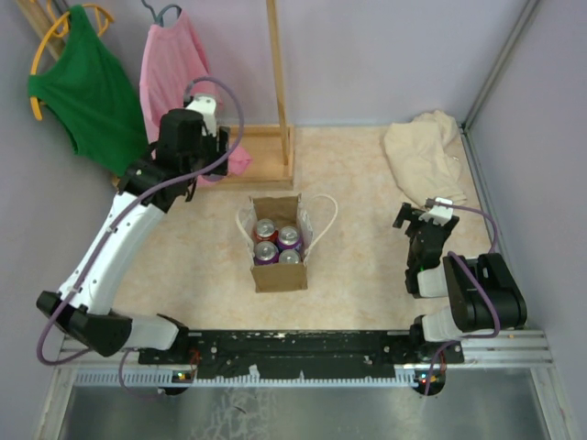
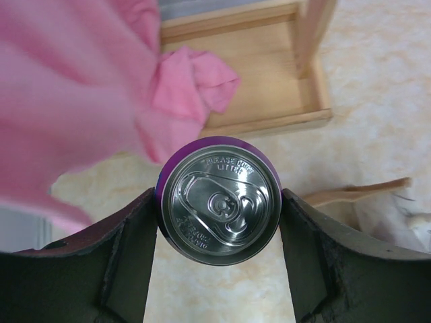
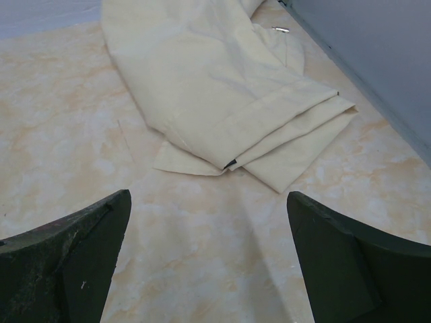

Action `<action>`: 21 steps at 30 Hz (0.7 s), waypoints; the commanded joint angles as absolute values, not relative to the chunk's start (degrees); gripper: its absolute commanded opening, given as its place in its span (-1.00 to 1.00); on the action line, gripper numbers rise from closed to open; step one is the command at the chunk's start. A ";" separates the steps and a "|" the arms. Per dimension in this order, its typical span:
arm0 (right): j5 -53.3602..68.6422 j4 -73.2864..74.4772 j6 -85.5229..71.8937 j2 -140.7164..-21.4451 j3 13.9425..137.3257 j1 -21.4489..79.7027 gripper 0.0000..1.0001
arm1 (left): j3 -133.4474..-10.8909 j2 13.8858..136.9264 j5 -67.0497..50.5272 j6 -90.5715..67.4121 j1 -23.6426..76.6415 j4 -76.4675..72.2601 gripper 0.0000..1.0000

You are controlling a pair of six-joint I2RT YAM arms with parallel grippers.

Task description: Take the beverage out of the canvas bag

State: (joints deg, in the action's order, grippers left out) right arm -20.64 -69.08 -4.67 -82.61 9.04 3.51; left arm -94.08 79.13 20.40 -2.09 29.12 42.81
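A purple beverage can (image 2: 219, 202) with a silver top is clamped between the fingers of my left gripper (image 2: 217, 195), seen from above in the left wrist view. In the top view that left gripper (image 1: 197, 137) is raised at the back left, beside the pink garment, up and to the left of the bag. The brown canvas bag (image 1: 278, 275) with white loop handles stands mid-table, and several cans (image 1: 277, 244) show in its open top. My right gripper (image 1: 417, 220) stands open over bare table at the right, nothing between its fingers (image 3: 81, 249).
A pink garment (image 1: 179, 69) and a green one (image 1: 87, 92) hang at the back left. A wooden stand base (image 1: 266, 156) lies behind the bag. A cream cloth (image 1: 426, 156) is heaped in the back right corner. Walls close both sides.
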 commanded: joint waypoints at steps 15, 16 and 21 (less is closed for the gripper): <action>-20.70 -71.50 -4.12 -82.75 9.40 3.24 0.98 | -61.79 63.93 13.42 -11.43 23.90 33.35 -1.00; -20.70 -71.54 -4.11 -82.79 9.40 3.25 0.98 | -60.08 63.49 13.74 -12.11 23.84 32.50 -1.00; -20.71 -71.48 -4.12 -82.75 9.38 3.23 0.98 | -52.24 61.75 15.18 -13.69 23.74 25.89 -1.00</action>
